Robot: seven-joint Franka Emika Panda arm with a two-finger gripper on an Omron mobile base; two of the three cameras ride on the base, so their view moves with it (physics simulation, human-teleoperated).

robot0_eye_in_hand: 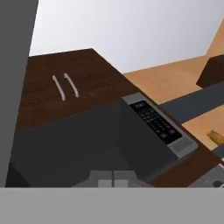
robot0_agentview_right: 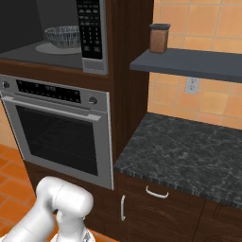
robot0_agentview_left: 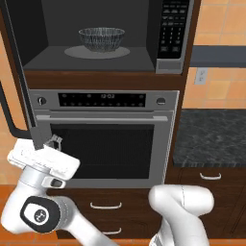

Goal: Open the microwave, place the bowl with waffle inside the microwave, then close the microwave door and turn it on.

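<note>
Sitting in microwave [robot0_agentview_left: 96, 57], bowl [robot0_agentview_left: 101, 39] (tool [robot0_agentview_left: 54, 141] far below)

The bowl [robot0_agentview_left: 101, 39] sits on the microwave [robot0_agentview_left: 144, 57] turntable [robot0_agentview_left: 72, 52]; a jar [robot0_agentview_right: 159, 38] stands on the shelf [robot0_agentview_right: 198, 64].

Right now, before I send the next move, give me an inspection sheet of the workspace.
Surface: black stone counter, bare where seen.
Job's things: microwave open; bowl on the turntable; waffle cannot be made out; microwave door swung wide.
Clutter: brown canister on the shelf.
Grippers: gripper shut, holding nothing, low beside the door's edge.
Cables: nothing seen.
Surroundings: oven below, wall outlet.
</note>
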